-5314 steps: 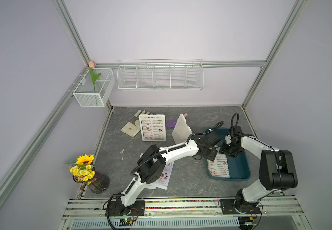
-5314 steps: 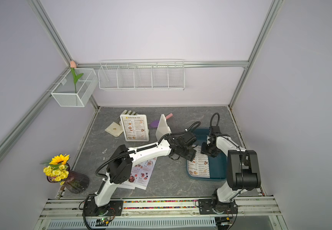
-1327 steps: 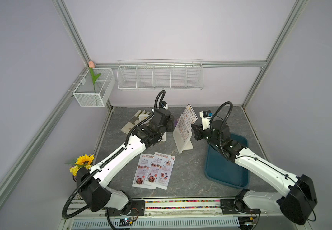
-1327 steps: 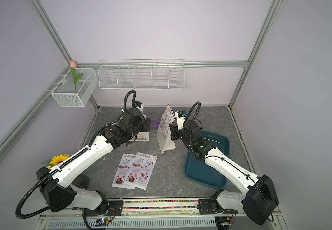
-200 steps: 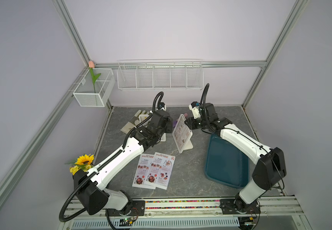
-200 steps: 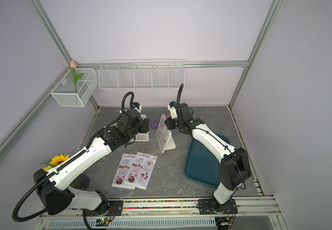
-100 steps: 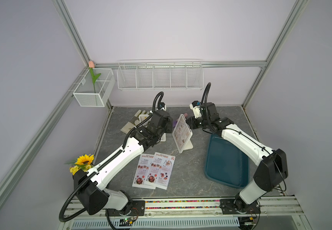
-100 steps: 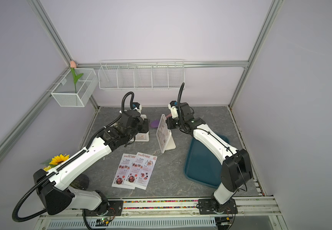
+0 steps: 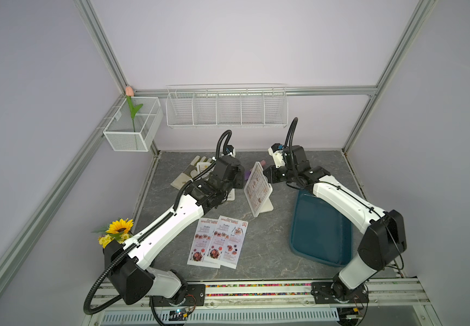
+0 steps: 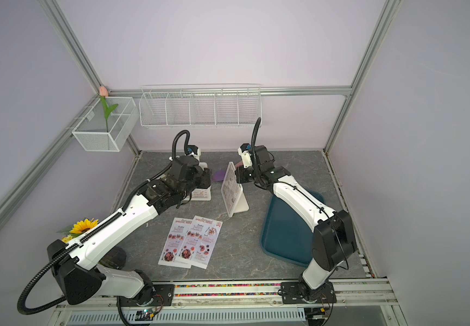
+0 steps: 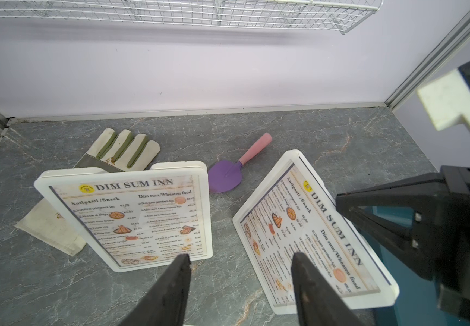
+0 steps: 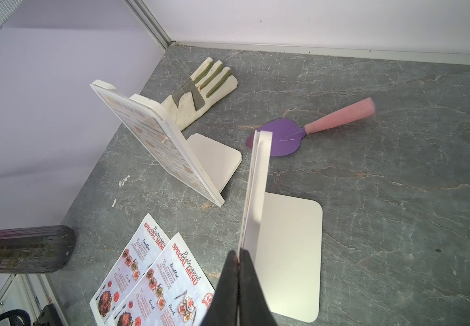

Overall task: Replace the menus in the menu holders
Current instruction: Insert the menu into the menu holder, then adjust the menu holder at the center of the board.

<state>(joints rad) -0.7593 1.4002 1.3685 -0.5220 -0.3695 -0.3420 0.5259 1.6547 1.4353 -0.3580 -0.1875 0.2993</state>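
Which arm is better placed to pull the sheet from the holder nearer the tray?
Right. The right claw is shut at the top edge of that menu holder, apparently pinching its Dim Sum Inn menu; the left claw hangs open in front, holding nothing.

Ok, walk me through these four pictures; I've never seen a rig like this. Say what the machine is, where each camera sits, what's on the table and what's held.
Two white robot arms stand on a rail at a grey table. Two pictures look down from two overhead cameras; the other two come from a camera on each wrist. On the table: a teal tray, a glove, a purple trowel, sunflowers and two flat SPECIAL MENU sheets. Two white menu holders stand there, the glove-side holder and the tray-side holder, each showing a DIM SUM INN menu. The left pincer is open and holds nothing. The right pincer is shut at the tray-side holder's top edge, apparently pinching its menu.
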